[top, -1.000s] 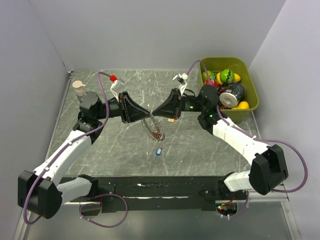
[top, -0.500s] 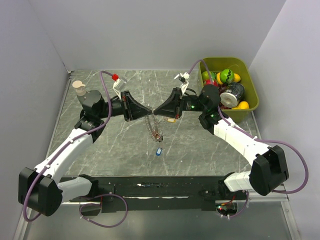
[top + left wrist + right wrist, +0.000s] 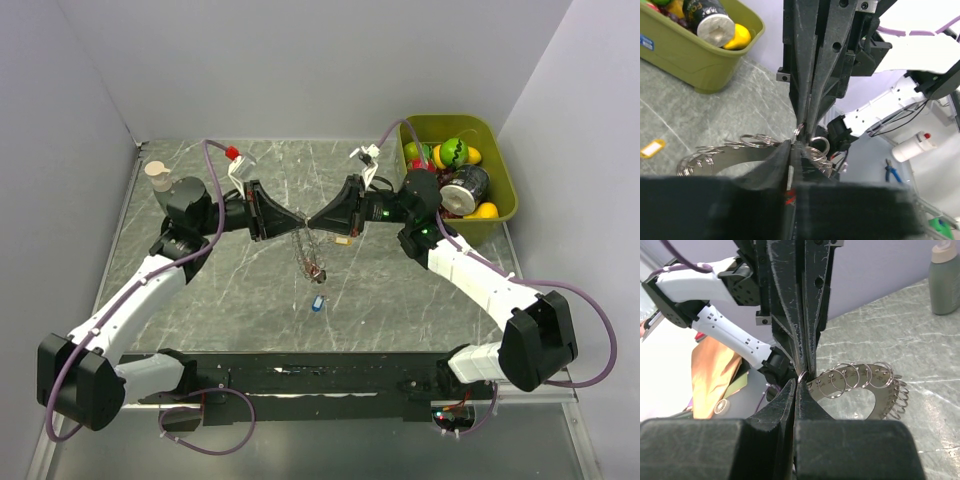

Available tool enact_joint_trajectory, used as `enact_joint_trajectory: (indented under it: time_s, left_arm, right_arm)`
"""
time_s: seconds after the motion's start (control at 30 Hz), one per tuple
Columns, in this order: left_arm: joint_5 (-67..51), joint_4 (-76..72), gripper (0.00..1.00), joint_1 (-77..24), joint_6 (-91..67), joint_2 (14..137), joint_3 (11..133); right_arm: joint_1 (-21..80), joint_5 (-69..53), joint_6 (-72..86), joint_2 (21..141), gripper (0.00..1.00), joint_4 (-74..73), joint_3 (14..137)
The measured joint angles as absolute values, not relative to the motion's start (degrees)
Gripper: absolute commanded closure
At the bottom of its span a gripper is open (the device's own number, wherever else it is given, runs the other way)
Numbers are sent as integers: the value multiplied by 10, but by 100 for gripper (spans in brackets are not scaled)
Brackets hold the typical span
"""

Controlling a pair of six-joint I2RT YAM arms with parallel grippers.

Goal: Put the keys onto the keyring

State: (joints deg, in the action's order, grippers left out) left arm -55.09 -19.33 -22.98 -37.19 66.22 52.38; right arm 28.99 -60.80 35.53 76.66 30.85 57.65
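Keyring (image 3: 308,252) hangs above the table, pinched where the left gripper (image 3: 297,226) and right gripper (image 3: 313,226) meet tip to tip, each with its fingers pressed together on it. Just below, a blue key (image 3: 317,303) lies on the marble table (image 3: 220,300). A green bin (image 3: 500,222) stands at the far right.
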Motion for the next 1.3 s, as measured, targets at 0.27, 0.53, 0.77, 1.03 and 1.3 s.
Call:
enact_joint_trajectory:
  time_s: [0.27,0.53,0.77,1.03,1.3]
  left_arm:
    - [-504,-86,30,-243,-312,635,557]
    - [-452,-2,30,-249,-261,623,587]
    - [-394,55,28,-286,-221,635,613]
    - [-280,109,29,-338,-188,672,654]
    - [-149,156,28,-408,-150,706,689]
  right_arm:
    - [296,-506,317,747,100,189,582]
    - [303,-383,288,740,100,68,606]
    - [310,-322,283,740,100,11,617]
    - [317,-269,282,740,100,-26,631]
    - [319,-235,288,740,100,-60,643]
